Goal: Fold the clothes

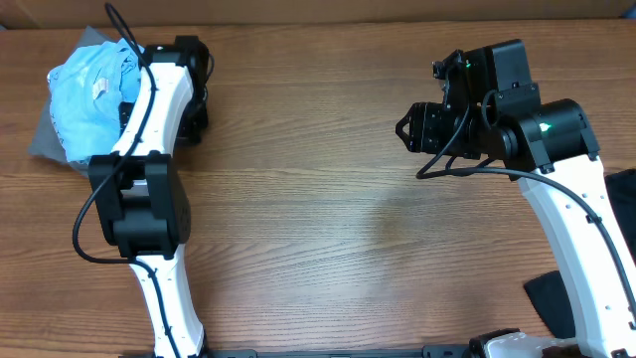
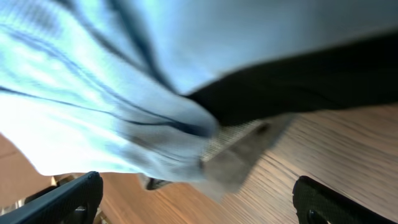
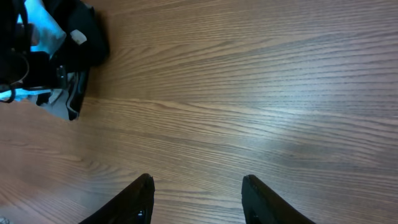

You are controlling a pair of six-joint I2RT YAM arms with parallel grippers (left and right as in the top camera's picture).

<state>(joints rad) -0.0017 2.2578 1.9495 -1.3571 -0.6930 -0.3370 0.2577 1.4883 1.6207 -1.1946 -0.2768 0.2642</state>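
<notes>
Found the light blue T-shirt (image 1: 84, 94) bunched in a heap at the far left of the bench (image 1: 328, 229), lying on a grey cloth (image 1: 42, 137) poking out at the heap's left and near edges. Saw the left gripper (image 2: 196, 186) just beside the heap on its right side, fingers (image 2: 68, 196) spread wide and released, grasping nothing. From the left wrist, saw blue folds filling the upper view, with a dark cloth (image 2: 298, 81) and a grey woven edge beneath them. Saw the right gripper (image 3: 198, 183) well apart from the heap, over bare wood toward the far right, fingers parted with nothing between them. Spotted a black cloth (image 1: 552, 298) at the near right edge, partly under the right arm (image 1: 571, 219).
</notes>
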